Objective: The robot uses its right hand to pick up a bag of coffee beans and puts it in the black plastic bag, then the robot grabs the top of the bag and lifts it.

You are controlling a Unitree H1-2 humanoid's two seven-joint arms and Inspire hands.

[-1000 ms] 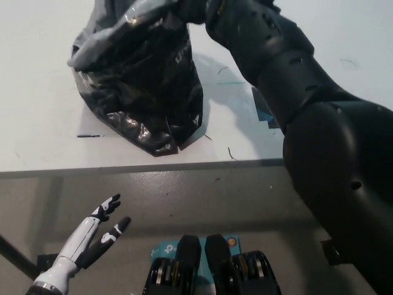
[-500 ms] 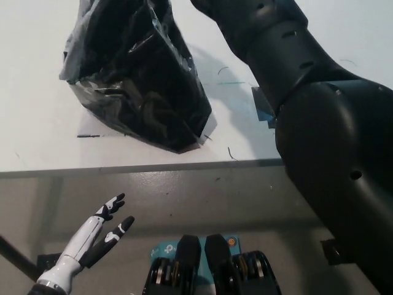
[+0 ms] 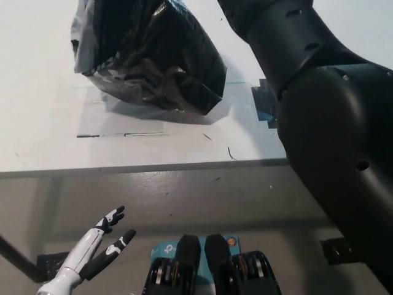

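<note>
The black plastic bag (image 3: 153,61) hangs bulging and tilted above the white table (image 3: 37,135), its lower corner pointing right and its shadow on the tabletop below. Its top runs out of the picture's upper edge. My black right arm (image 3: 319,110) reaches from the lower right up past the bag and leaves the picture at the top, so the right hand itself is out of sight. No bag of coffee beans shows outside the black bag. My white left hand (image 3: 101,249) rests low at the lower left, below the table's edge, fingers spread and holding nothing.
A blue tape mark (image 3: 265,104) lies on the table beside my right arm. Thin dark lines (image 3: 123,134) mark the tabletop under the bag. The table's front edge (image 3: 153,167) crosses the picture, with grey floor below it.
The black bag has come up off the table and swung up and to the right. My right arm has risen, and its hand has passed out of the top of the picture.
</note>
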